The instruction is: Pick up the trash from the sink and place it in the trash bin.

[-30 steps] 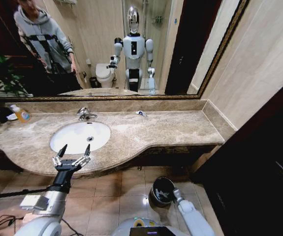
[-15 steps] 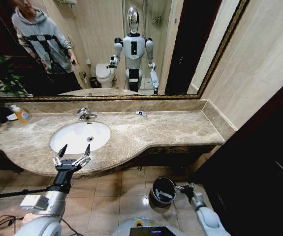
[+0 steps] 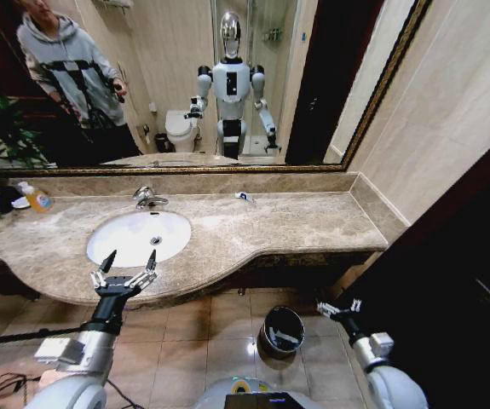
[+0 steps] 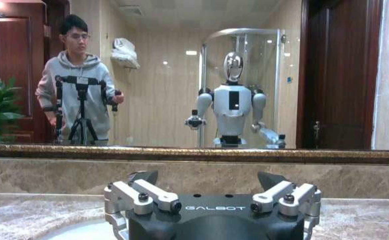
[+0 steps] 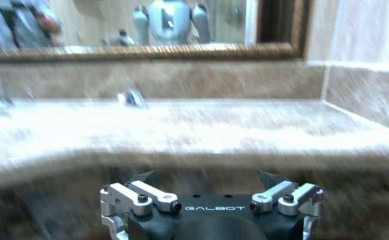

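Beige marble tabletop [image 3: 296, 223] runs under a wide mirror, with the white sink [image 3: 138, 236] at about nine o'clock from its middle and a chrome faucet [image 3: 147, 198] at the basin's twelve. The basin looks bare from the head view; one small piece of trash [image 3: 245, 197], white with a blue end, lies on the tabletop at the faucet's three o'clock, near the back wall. On the floor below the tabletop's front edge stands the bin [image 3: 282, 330], with something pale inside. The left claw [image 3: 123, 272] hovers at the sink's six o'clock over the tabletop edge, fingers spread wide and holding nothing. The right claw [image 3: 338, 308] is raised to about tabletop height at the bin's two o'clock, well above the rim, also spread and empty. By my reading a drop into the bin is done and a fresh pick is due: the next move calls for a reach across the tabletop to the remaining scrap, closing the claw flat and low on so thin a thing.
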You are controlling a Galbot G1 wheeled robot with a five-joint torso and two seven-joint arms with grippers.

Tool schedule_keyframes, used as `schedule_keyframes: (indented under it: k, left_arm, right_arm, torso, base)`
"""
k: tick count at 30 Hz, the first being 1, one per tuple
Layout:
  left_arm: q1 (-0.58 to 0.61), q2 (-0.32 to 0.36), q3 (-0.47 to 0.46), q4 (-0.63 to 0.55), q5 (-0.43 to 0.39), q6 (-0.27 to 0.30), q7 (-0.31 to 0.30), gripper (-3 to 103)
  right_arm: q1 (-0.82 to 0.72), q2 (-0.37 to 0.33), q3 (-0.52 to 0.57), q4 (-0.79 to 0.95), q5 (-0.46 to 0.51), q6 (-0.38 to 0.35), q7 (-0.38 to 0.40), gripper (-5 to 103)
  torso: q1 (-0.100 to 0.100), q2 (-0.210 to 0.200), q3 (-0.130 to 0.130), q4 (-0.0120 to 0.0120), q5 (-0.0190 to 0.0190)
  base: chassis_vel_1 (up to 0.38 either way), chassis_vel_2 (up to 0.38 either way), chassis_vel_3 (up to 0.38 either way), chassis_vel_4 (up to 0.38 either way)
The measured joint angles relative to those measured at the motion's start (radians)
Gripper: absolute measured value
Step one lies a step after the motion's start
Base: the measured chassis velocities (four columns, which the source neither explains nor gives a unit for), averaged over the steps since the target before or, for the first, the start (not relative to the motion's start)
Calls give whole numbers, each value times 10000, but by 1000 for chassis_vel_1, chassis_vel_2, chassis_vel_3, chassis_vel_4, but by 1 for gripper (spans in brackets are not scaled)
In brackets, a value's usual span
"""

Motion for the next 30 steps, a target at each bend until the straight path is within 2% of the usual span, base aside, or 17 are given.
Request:
schedule_keyframes:
  k: [4,10,16,23,30]
  left_arm:
    - [-1,0,1,0,0,0,0,100]
    - [0,0,0,0,0,0,0,100]
    - [0,0,0,0,0,0,0,100]
    - [0,0,0,0,0,0,0,100]
    - [0,0,0,0,0,0,0,100]
  right_arm:
    - [483,-206,-291,554,56,-519,-74,100]
    - [1882,-1127,-1208,275,74,-901,109,100]
    - [3030,-1348,-1780,-127,79,-1388,184,100]
    - [3637,-1620,-2161,-660,79,-1419,178,100]
    - [5260,-2142,-3029,-1355,204,-1528,221,100]
  torso:
    - [0,0,0,1,0]
    - [2,-1,1,2,1]
    - [2,-1,1,3,0]
    - [2,-1,1,0,0]
    - [2,-1,1,2,-2]
  base:
    - [0,0,0,0]
    - [0,0,0,0]
    - [0,0,0,0]
    - [0,0,0,0]
    - [0,0,0,0]
